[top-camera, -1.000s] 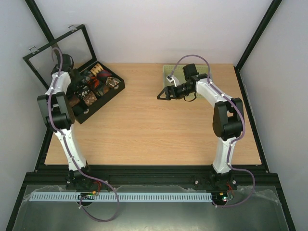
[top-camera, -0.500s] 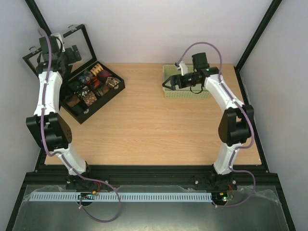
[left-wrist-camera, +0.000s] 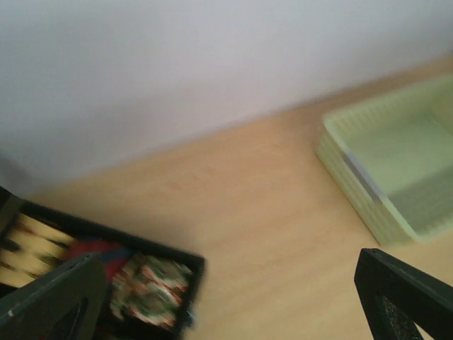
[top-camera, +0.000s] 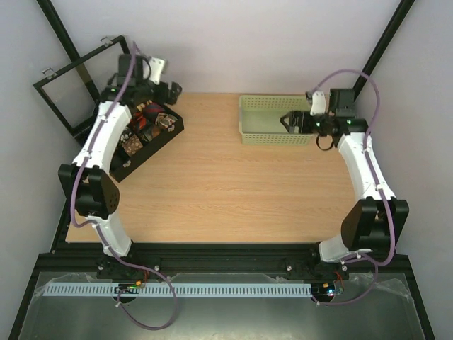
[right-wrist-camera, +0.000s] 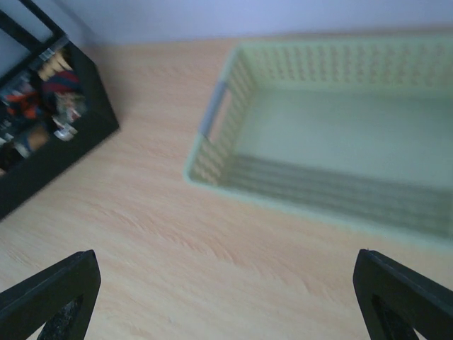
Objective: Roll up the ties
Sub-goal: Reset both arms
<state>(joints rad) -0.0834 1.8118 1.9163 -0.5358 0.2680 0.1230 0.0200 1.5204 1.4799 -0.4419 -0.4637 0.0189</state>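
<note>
Several rolled patterned ties [top-camera: 145, 119] sit in the compartments of the black box [top-camera: 150, 153] at the back left. The left wrist view shows several blurred, and the right wrist view shows them far left [right-wrist-camera: 42, 106]. My left gripper [top-camera: 172, 94] hangs above the box's back right corner, open and empty [left-wrist-camera: 226, 304]. Over the right end of the pale green basket [top-camera: 276, 136], my right gripper [top-camera: 288, 122] is open with nothing in it [right-wrist-camera: 226, 304]. No black tie shows.
The box's framed lid [top-camera: 78, 64] stands open against the back left wall. The basket [right-wrist-camera: 212, 120] shows nothing inside and stands at the back centre-right [left-wrist-camera: 354, 177]. Bare wooden table [top-camera: 226, 191] lies between box, basket and the arm bases.
My left gripper opened, lifted out of the box and swung to its back right corner. My right gripper moved right, from over the basket's left part to over its right end.
</note>
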